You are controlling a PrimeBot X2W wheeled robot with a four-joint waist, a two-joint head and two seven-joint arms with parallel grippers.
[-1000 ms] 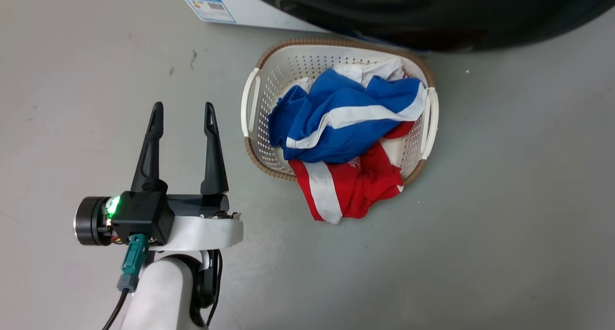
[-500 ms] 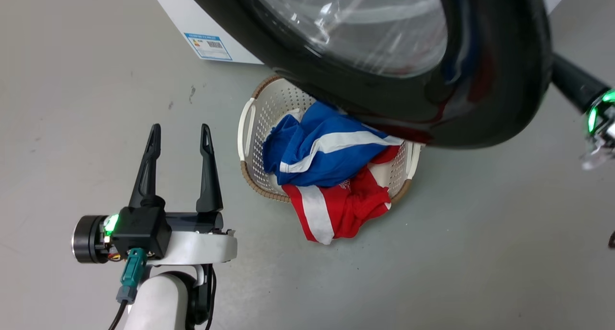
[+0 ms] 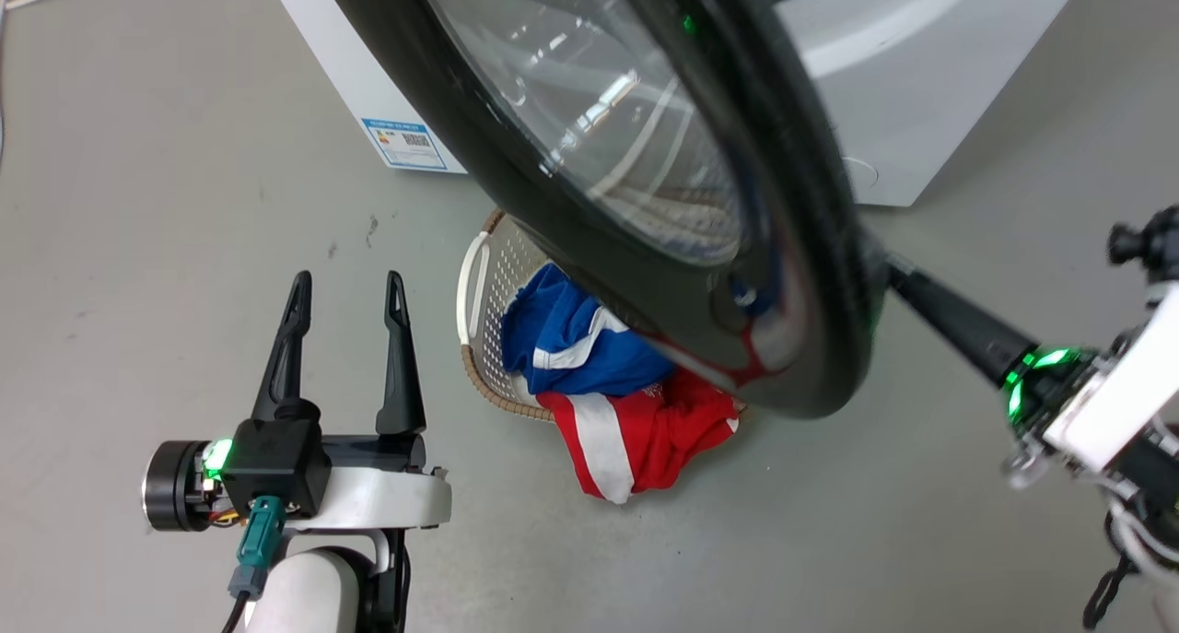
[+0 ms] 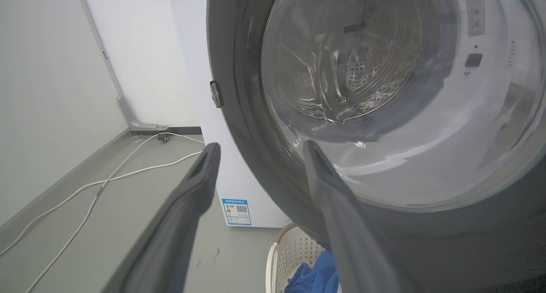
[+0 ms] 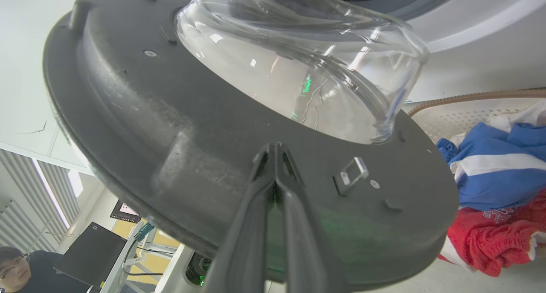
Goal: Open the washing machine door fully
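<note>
Glossy black washing machine door [image 3: 645, 181], ajar over perforated laundry basket [image 3: 479, 274].
Arms: right gripper [image 5: 276, 150] fingers pressed together, tips on the door's matte inner face by bulging glass; left gripper [image 3: 347, 287] fingers wide, over floor.

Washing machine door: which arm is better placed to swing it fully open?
Right. The right claw, shut, sits against the inner face of the large round glossy black door; the open left claw hangs apart from it, above the grey floor.

L hand [image 3: 348, 287] fingers spread, pointing fwd; R hand [image 5: 276, 150] fingers pinched tog., arm extended.
</note>
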